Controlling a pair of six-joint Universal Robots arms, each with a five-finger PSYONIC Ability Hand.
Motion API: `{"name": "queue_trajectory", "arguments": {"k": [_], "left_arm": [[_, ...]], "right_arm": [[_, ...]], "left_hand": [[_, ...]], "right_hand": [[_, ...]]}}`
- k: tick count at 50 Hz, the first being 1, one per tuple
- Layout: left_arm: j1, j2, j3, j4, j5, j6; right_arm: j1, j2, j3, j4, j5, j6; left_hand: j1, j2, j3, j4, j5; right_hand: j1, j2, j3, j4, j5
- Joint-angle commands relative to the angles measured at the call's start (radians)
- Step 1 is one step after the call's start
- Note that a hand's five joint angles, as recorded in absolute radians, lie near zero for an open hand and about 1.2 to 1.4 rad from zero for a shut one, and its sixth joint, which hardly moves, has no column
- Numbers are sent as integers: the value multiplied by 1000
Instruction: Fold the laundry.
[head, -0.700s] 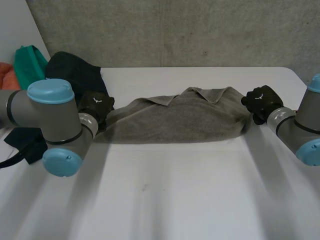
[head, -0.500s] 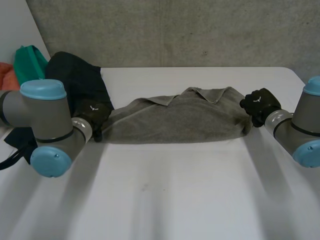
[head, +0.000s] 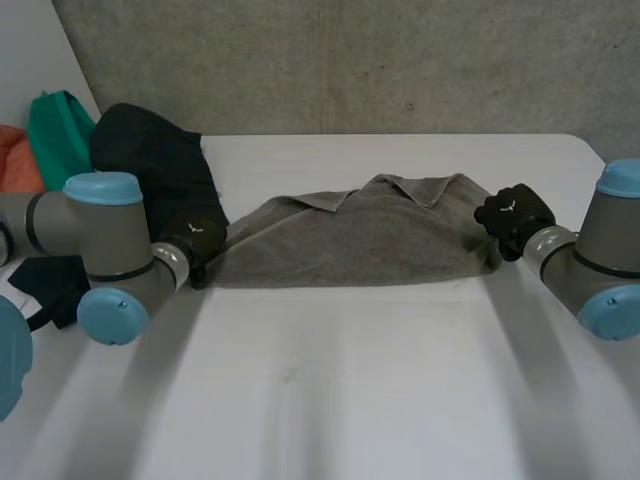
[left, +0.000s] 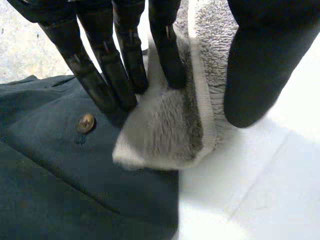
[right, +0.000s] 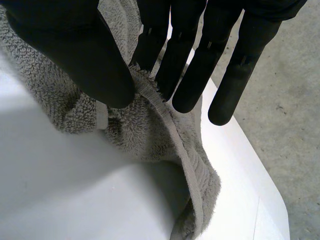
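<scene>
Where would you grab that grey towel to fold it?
By its two short ends, coming in from either side. The grey towel lies stretched in a long band across the table, so its hemmed end corners are free to pinch, as the right hand does between thumb and fingers.

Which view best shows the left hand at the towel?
Left wrist view: the left hand is open around the towel corner, close up. Head view shows it small at the towel's end; right wrist view shows the right hand gripping the other end.
</scene>
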Motion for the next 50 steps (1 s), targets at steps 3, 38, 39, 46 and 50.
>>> {"name": "queue_trajectory", "arguments": {"k": [3, 38, 39, 46, 50], "left_arm": [[-4, 53, -10, 48, -65, -20], [-179, 511, -96, 81, -26, -198], [-183, 527, -97, 80, -23, -200], [-222, 646, -142, 78, 6, -200], [-245, 711, -183, 81, 23, -197]], "right_arm": [[0, -6, -1, 0, 4, 0], [3, -316, -55, 559, -106, 266], [11, -310, -67, 554, -105, 266], [98, -192, -207, 405, -74, 272], [134, -88, -286, 292, -89, 272]], "left_hand": [[629, 640, 644, 639, 643], [629, 640, 644, 639, 643], [629, 640, 644, 639, 643], [629, 640, 644, 639, 643], [629, 640, 644, 639, 643]], "right_hand": [[271, 219, 205, 199, 229], [-950, -1003, -1016, -1023, -992], [-950, -1003, -1016, -1023, -992], [-950, -1003, -1016, -1023, -992], [-950, -1003, -1016, -1023, -992]]}}
